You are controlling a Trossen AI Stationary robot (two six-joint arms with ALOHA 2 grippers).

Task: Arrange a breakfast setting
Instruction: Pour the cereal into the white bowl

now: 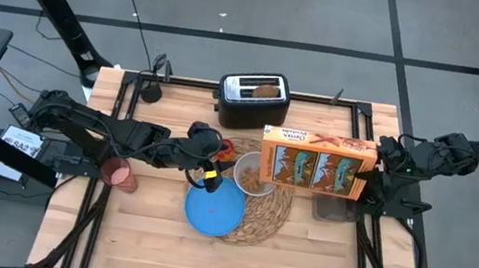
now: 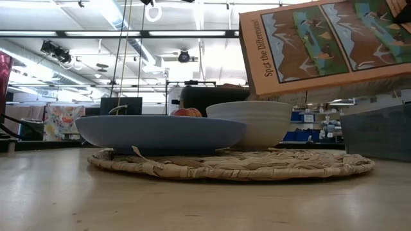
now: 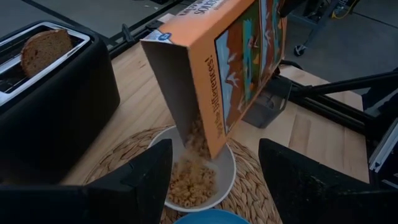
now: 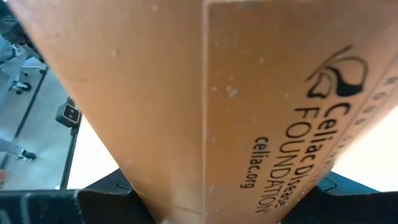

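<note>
Wooden table [image 1: 141, 233]: right gripper [image 1: 372, 176] clamps cereal box [image 1: 317, 163] tipped over white bowl [image 1: 253, 174] on placemat [image 1: 267, 221], cereal apparently flowing; keep spout centred, left gripper [image 1: 209, 163] spread beside.

Overhead and table-level cameras share the white bowl [image 1: 251, 175]; wrist cameras look closer.

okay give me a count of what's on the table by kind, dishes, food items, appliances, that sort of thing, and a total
Dishes: 3, the blue plate, white bowl, pink cup
Mats: 1, the straw placemat
Food: 3, the cereal box, toast slice, red fruit
Appliances: 1, the black toaster
Trays: 1, the dark tray
Total: 9
</note>
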